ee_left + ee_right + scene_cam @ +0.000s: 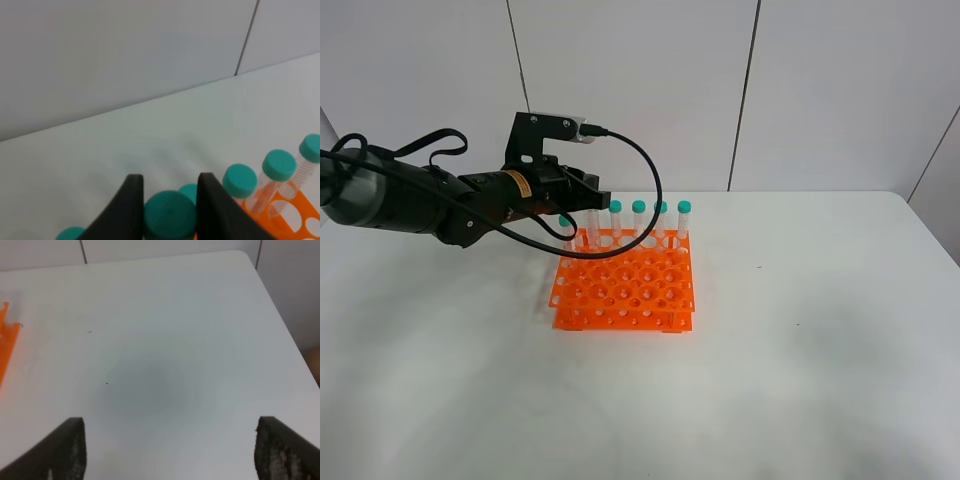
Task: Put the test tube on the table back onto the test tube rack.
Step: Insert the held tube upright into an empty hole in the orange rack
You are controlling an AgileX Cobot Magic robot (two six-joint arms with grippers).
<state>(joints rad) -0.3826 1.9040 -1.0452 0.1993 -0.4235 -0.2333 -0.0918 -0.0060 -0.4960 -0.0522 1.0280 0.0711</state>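
Observation:
My left gripper (582, 200) hangs over the back left corner of the orange test tube rack (625, 290). In the left wrist view its two black fingers (131, 200) close on the teal cap of an upright test tube (170, 216). The tube's clear body (592, 230) hangs at the rack's back row. Other teal-capped tubes (661, 210) stand upright along that row and also show in the left wrist view (278, 166). My right gripper (170, 421) is open and empty above the bare white table (160, 340), right of the rack's edge (5, 350).
The white table (800, 350) spreads wide around the rack. A black cable (645, 190) loops from the left wrist camera over the rack's back row. A grey panelled wall (720, 80) stands behind the table.

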